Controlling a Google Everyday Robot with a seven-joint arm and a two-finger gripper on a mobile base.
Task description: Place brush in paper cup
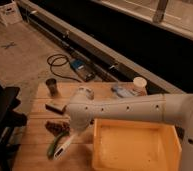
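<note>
Brush (pixel 85 92) lies half-hidden behind the arm (pixel 121 108); gripper (pixel 65 145) hovers near-left beside the green pod (pixel 53 145), its opening impossible to tell; it may seize the pod instead.

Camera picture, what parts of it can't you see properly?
The gripper: at the arm's tip, low over the table's left side, above the brush; the arm covers most of it.
The brush: upper end hidden under the gripper.
The yellow tray: cut off by the picture's bottom edge.
The blue thing beside the paper cup: too blurred to name.
The table under the arm: hidden by the arm.
</note>
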